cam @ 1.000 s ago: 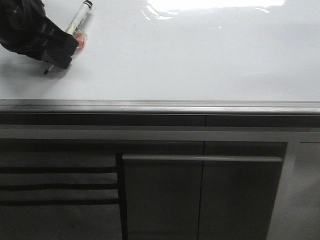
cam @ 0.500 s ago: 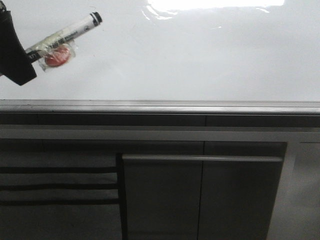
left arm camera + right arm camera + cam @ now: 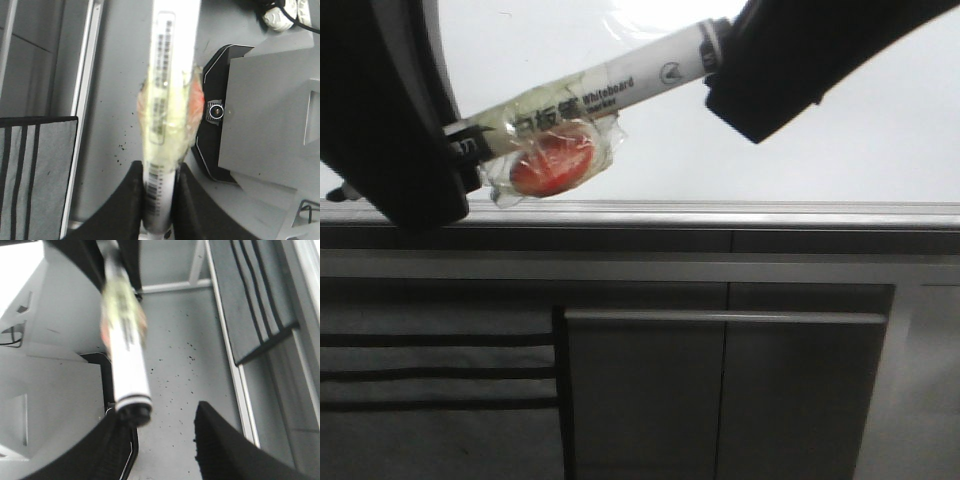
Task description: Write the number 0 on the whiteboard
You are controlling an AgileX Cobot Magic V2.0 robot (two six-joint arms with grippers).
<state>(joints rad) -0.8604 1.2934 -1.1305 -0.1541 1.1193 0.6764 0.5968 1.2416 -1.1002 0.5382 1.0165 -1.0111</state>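
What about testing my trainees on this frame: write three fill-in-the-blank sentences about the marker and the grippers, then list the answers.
1. The marker is clamped in the ___ gripper.
2. The right gripper has its jaws ___ at the marker's black cap.
3. Clear tape binds a ___ round piece to the marker's barrel.

Answers: left; open; red

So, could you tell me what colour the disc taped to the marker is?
Red-orange disc, clearest in the front view.
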